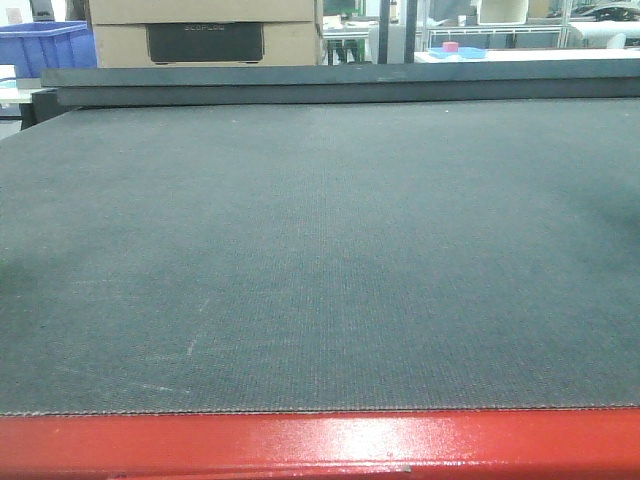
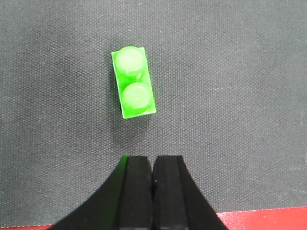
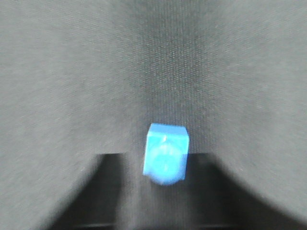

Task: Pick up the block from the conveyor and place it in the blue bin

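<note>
Your left gripper (image 2: pixel 153 162) is pressed shut and holds nothing. The green block (image 2: pixel 134 82) lies on the conveyor (image 2: pixel 240 96) at 12 o'clock from it, a little apart. Its long side runs nearly 12 to 6, tipped toward 11. Open up before you reach. Your right gripper (image 3: pixel 160 191) is blurry. A blue block (image 3: pixel 166 152) sits at its tips, and I cannot tell if it is gripped.

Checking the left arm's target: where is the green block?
Left wrist view: the green block lies on the conveyor, just ahead of the shut left claw.
</note>
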You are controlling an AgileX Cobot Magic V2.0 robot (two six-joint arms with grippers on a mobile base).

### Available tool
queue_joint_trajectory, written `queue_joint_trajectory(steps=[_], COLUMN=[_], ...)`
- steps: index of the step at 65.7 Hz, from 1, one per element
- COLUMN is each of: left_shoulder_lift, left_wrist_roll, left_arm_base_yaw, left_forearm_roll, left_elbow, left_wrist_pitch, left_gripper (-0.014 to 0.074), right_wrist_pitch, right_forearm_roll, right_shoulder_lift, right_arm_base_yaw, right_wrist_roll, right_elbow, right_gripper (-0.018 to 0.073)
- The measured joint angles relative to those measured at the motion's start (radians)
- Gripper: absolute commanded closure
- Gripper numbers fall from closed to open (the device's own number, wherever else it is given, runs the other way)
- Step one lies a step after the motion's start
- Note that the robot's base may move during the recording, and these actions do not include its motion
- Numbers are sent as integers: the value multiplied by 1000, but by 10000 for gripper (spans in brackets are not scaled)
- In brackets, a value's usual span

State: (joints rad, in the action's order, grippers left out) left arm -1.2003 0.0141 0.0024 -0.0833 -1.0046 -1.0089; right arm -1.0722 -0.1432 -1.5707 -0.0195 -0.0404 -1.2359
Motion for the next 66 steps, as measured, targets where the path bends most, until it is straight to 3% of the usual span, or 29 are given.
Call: queue_joint_trajectory(steps=[22,53,59,66], left_shoulder_lift=[0,-1,-1,-1], left_wrist_roll=[0,0,0,-29], left_arm_base_yaw=[0,0,0,0], left_forearm_roll=[-2,-2,-2,-2], left_elbow=[0,0,0,0], left_wrist_pitch=[0,1,1,1], left_gripper=[707,707,707,707], right_wrist_pitch=[43,150,152,152], right_forearm_roll=[-3,29,31,31], right_shoulder_lift=[-96,-100,-100,-100], right_arm_base_yaw=[-13,-13,-13,-13], right_wrist_roll=[-24,-27,-27,-29], right_elbow=[54,129,129,129], right_gripper=[313,321,412,670])
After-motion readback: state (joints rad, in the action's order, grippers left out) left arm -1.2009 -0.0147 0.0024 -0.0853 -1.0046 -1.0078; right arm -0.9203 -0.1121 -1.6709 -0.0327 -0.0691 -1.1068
